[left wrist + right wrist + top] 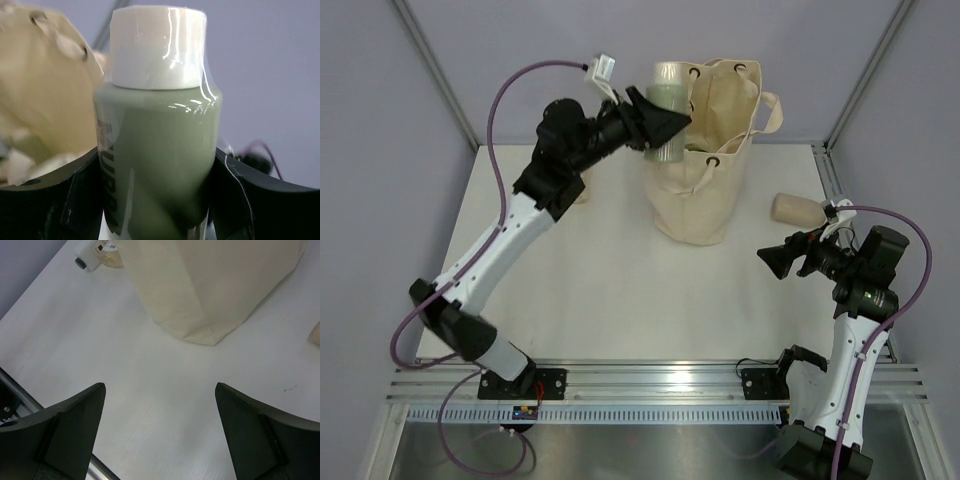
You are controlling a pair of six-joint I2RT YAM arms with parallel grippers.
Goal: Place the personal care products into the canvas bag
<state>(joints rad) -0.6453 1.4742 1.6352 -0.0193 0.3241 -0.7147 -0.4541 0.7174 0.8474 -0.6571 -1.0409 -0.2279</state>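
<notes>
Left gripper (667,122) clamps the film-wrapped sage-green plastic bottle (160,150) mid-body, probably slick but stiff, beside the cream canvas bag (705,190); right gripper (160,432) gapes wide, empty.

Glossy clear plastic film over the sage green bottle (160,160) and its white cap (157,47), canvas bag (705,190) of matt cream cloth, table (600,290) smooth matt white

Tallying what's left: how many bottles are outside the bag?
4. A green bottle in the left gripper at the bag rim; a beige bottle on the table right of the bag; two bottles left of the bag, partly behind the left arm. More may be inside.
</notes>
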